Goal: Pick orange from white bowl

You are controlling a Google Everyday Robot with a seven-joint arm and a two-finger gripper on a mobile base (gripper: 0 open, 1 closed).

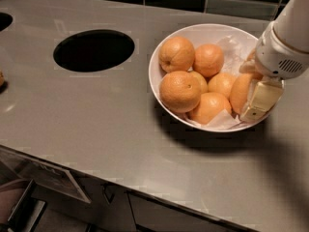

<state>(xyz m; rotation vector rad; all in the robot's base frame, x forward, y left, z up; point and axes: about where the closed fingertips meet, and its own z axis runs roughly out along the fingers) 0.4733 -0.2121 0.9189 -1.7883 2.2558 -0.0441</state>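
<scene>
The white bowl (166,42) stands on the counter at the right and holds several oranges on crumpled white paper. The orange (240,93), large and dimpled, lies at the bowl's right side, partly hidden. My gripper (247,92) reaches in over the right rim and straddles this orange. One cream finger (260,99) stands open by its near right side, and the other shows just behind it. The orange still rests in the bowl. Two other large dimpled oranges (179,91) (176,53) lie at the left of the pile.
A round dark hole (94,50) is cut in the grey counter left of the bowl. Part of a second hole (4,21) shows at the far left edge. The counter's front edge runs below, and a dark tiled wall is behind.
</scene>
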